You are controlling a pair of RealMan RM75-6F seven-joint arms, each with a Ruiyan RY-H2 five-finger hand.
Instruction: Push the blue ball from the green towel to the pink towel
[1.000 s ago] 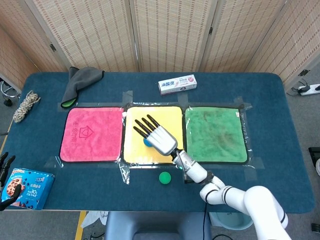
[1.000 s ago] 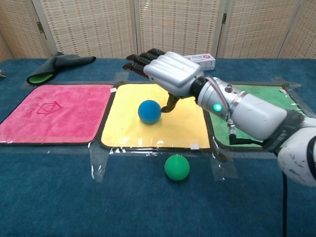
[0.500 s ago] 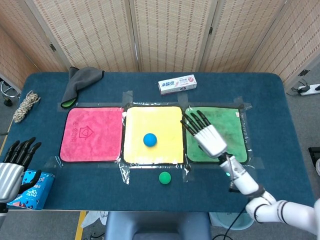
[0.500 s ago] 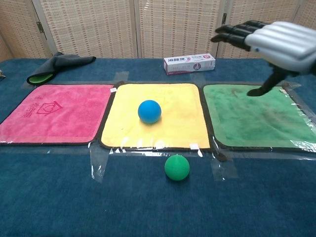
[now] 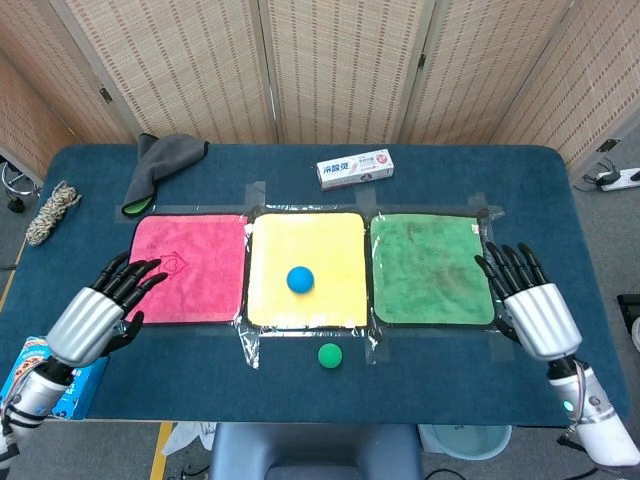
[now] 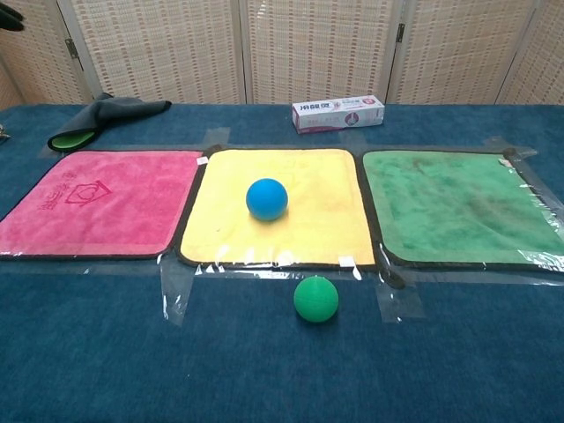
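right hand (image 5: 535, 310) withdrawn, left hand (image 5: 100, 312) advanced

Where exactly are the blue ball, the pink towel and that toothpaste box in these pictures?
blue ball (image 6: 266, 198): chest view, middle of the ball's front.
pink towel (image 6: 123, 189): chest view, bare cloth right of its printed logo.
toothpaste box (image 5: 354, 169): head view, middle of the box's printed top face.

Your left hand (image 5: 100, 310) sits spread at the pink towel's (image 5: 185, 268) outer edge, nothing between it and the towel. Blue ball (image 5: 300, 279) sits mid yellow towel (image 5: 306, 240), open on all sides. Green ball (image 5: 330, 355) lies on the table just off the yellow towel's near edge. Toothpaste box (image 5: 354, 169) and grey cloth (image 5: 158, 168) lie behind the towels. Your right hand (image 5: 532, 305) is beside the green towel (image 5: 430, 268).
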